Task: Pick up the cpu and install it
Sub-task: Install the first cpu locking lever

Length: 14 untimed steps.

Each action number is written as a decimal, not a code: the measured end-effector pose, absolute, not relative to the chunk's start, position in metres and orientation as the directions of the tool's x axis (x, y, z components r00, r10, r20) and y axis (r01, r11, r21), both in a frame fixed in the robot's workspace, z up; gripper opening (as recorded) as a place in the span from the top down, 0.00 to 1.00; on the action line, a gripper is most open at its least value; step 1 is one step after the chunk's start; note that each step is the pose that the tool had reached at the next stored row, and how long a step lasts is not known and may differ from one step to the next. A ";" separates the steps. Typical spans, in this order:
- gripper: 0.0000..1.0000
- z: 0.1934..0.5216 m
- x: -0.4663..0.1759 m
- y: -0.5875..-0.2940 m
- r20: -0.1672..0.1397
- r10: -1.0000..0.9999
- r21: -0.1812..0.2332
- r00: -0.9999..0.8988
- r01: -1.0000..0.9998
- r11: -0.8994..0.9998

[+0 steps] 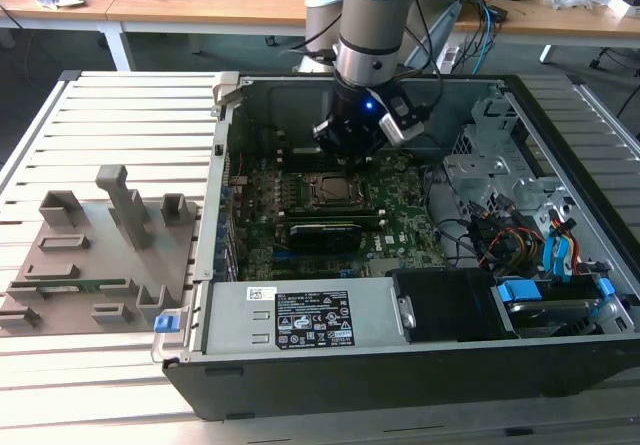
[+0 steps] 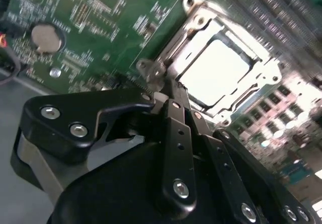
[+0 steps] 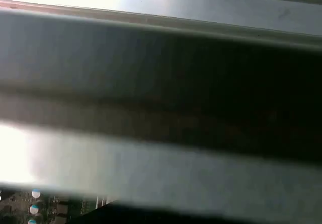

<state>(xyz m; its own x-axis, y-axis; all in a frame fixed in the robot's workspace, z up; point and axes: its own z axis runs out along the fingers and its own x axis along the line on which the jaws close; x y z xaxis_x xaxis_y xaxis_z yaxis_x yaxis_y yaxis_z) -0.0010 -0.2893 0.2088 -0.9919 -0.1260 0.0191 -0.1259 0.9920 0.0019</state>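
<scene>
The cpu (image 2: pixel 214 70) lies flat in the socket (image 2: pixel 261 75) on the green circuit board (image 2: pixel 100 22), metal frame around it on all sides. In the second wrist view its top reads as a bright, pale square, washed out by glare, so surface detail is not readable. In the exterior view the socket (image 1: pixel 327 191) sits near the middle of the board (image 1: pixel 400 220), inside the open computer case (image 1: pixel 330 365).

The gripper (image 2: pixel 168 90) hangs just above the socket's edge. In the second wrist view its black fingers (image 2: pixel 176 128) come together to a narrow tip at about 7 o'clock from the cpu, close beside the frame corner. The fingers look drawn together with nothing between them, though the tip is partly lost against the frame, so contact with the frame cannot be settled. In the exterior view the gripper (image 1: pixel 352 145) is at about 1 o'clock from the socket, with a blue light lit on the wrist.

A round coin battery (image 2: pixel 46 38) sits on the board at about 9 o'clock from the cpu in the second wrist view.

Outside the case, at 9 o'clock from it in the exterior view, a grey plastic plate (image 1: pixel 95 265) with upright blocks rests on the slatted table (image 1: pixel 60 385). Wooden desks (image 1: pixel 200 5) stand at 12 o'clock.

The first wrist view is a blurred band of grey metal wall (image 3: pixel 161 63).
</scene>
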 end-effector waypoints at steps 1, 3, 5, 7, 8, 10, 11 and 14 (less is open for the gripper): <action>0.89 0.209 -0.001 -0.292 0.019 -0.126 0.002 -0.992 -0.126 0.992; 0.89 0.209 -0.001 -0.297 0.019 -0.126 0.002 -0.992 -0.126 0.992; 0.89 0.209 -0.001 -0.303 0.019 -0.126 0.002 -0.992 -0.126 0.992; 0.89 0.209 -0.001 -0.308 0.019 -0.126 0.002 -0.992 -0.126 0.992; 0.89 0.209 -0.001 -0.312 0.019 -0.126 0.002 -0.992 -0.126 0.992; 0.89 0.209 -0.001 -0.315 0.019 -0.126 0.002 -0.992 -0.126 0.992; 0.89 0.209 -0.001 -0.316 0.019 -0.126 0.002 -0.992 -0.126 0.992; 0.89 0.209 -0.001 -0.318 0.019 -0.126 0.002 -0.992 -0.126 0.992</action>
<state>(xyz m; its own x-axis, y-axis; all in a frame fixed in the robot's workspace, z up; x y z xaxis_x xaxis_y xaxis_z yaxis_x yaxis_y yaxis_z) -0.0012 -0.3178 0.2089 -0.9918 -0.1261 0.0191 -0.1261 0.9920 0.0019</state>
